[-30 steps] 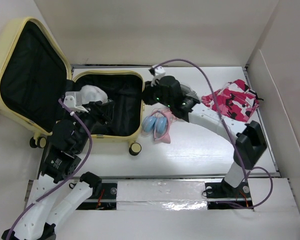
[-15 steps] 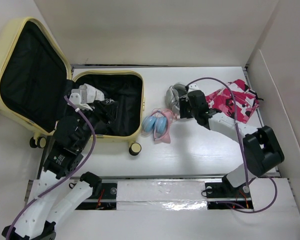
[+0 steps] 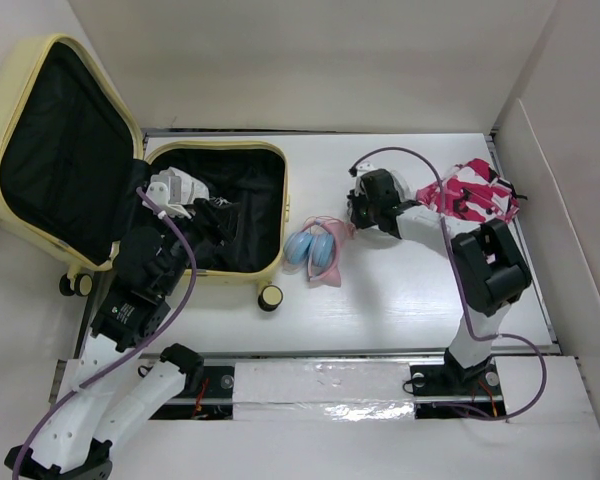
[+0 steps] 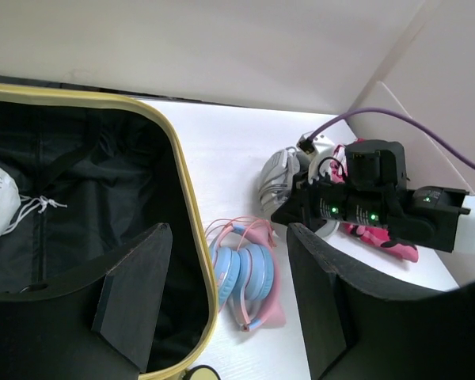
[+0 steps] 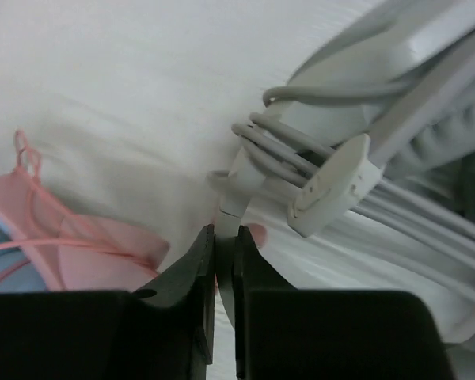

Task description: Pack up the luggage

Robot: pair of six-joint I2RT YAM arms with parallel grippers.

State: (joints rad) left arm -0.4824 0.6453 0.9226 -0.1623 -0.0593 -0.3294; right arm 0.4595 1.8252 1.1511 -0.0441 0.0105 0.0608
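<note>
Your right gripper [image 5: 224,234] was clenched on a white cable [image 5: 273,150], right of the luggage [image 3: 235,274]. Your left gripper [image 4: 228,237] hung released above it.

Overhead, left wrist: common luggage [image 3: 2,110]

Suitcase: a pale-yellow hard-shell suitcase [image 3: 242,274] lies open at the left of the white table [image 3: 380,300], its black-lined lid thrown back.
Inside: a soft white pouch [image 3: 180,185] sits in the base's far-left corner.
Left arm: the left gripper [image 3: 212,218] hangs over the open base, just beside the pouch.
Centre: blue-and-pink padded headphones [image 3: 315,252] lie just right of the suitcase.
Right arm: the right gripper [image 3: 362,208] is low over the table, between the headphones and a crumpled pink, white and black patterned cloth [image 3: 470,195].
</note>
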